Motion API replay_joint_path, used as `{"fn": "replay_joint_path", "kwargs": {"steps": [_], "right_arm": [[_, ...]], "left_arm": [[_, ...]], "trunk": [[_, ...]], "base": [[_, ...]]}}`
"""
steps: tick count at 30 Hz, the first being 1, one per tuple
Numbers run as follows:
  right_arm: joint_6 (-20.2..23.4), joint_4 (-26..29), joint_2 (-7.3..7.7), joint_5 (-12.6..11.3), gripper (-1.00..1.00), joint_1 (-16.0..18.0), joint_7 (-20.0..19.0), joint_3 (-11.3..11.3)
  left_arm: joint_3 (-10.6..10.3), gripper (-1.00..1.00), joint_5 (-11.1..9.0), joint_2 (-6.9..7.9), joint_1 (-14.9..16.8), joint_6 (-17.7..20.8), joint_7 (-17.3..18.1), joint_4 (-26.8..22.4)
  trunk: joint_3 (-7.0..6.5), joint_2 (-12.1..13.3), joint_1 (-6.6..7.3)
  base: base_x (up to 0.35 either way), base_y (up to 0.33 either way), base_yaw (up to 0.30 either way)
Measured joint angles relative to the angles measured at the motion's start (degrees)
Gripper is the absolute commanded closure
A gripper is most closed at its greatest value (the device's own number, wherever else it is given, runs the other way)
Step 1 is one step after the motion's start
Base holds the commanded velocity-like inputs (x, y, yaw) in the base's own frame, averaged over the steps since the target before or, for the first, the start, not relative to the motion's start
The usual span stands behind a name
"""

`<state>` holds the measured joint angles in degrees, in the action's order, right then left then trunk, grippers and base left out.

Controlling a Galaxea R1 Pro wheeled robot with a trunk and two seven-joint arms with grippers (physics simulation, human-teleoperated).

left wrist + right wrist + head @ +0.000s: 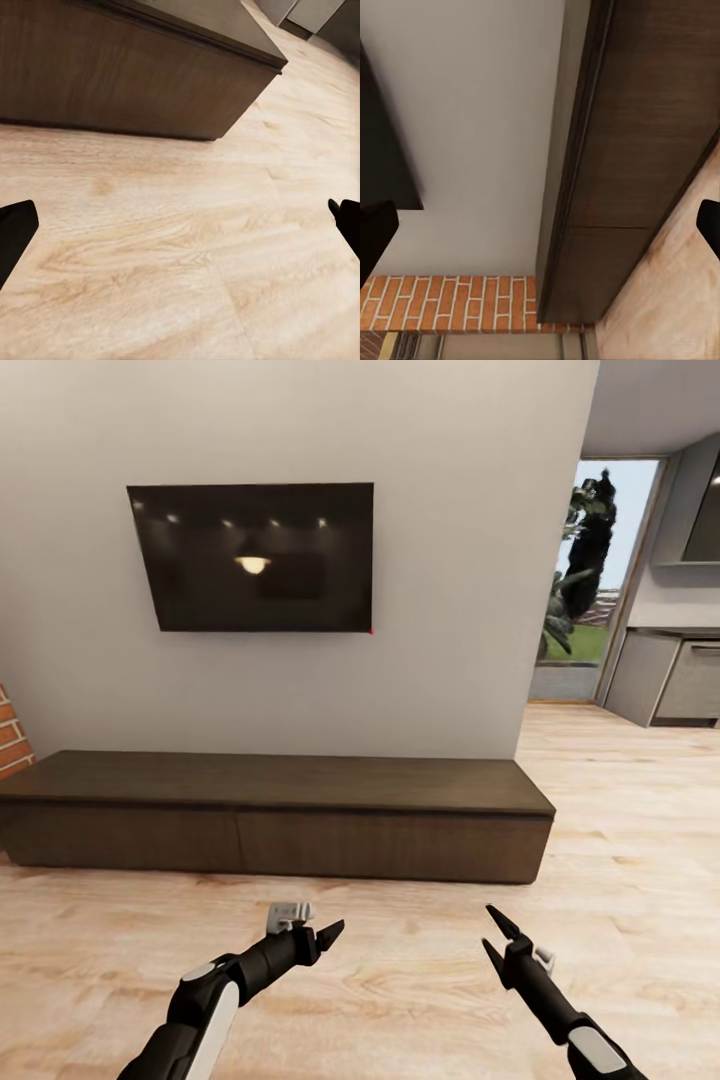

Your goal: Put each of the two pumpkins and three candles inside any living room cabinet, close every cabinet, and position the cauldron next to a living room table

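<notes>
Ahead, the cabinet [275, 815] lies beyond both fingers.

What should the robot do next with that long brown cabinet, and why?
Probably move closer and reach the open left gripper to a drawer front of the long, low dark brown wooden cabinet: both fronts look shut, both grippers are empty, and bare plank floor lies between.

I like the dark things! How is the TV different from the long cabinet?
The TV hangs high on the wall; the cabinet sits low on the floor. The TV is glossy black and reflects lights; the cabinet is matte brown wood and much longer. Both are dark, flat-fronted rectangles.
</notes>
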<state>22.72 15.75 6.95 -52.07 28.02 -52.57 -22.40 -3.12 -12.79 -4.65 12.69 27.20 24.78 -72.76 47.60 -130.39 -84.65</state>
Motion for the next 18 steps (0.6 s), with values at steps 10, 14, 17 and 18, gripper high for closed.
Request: {"fn": "replay_joint_path", "kwargs": {"steps": [10, 14, 17, 18], "right_arm": [[-0.15, 0.21, 1.15, 0.28, -1.0, -0.23, -2.19, -0.02], [-0.22, 0.25, 1.95, 0.15, -1.0, -0.47, -3.45, -0.17], [-1.62, 0.01, 2.4, 0.11, -1.0, -1.02, -6.59, -0.23], [-2.46, -0.14, 2.6, 0.13, -1.0, -1.2, -8.08, -0.26]], "left_arm": [[-0.06, -1.0, 0.01, 0.0, -0.32, 0.0, 0.24, -0.23], [-0.08, -1.0, 0.01, 0.0, -0.33, 0.0, 0.27, -0.22], [-0.13, -1.0, 0.01, 0.0, -0.33, 0.0, 0.27, -0.18], [-0.14, -1.0, 0.03, -0.02, -0.33, 0.0, 0.27, -0.15]], "trunk": [[0.0, 0.0, 0.0], [0.0, 0.0, 0.01], [0.0, 0.0, 0.0], [0.0, 0.0, 0.0]], "base": [[0.135, 0.0, 0.0], [0.188, 0.0, 0.0], [0.087, 0.0, 0.0], [0.087, 0.0, 0.0]]}}
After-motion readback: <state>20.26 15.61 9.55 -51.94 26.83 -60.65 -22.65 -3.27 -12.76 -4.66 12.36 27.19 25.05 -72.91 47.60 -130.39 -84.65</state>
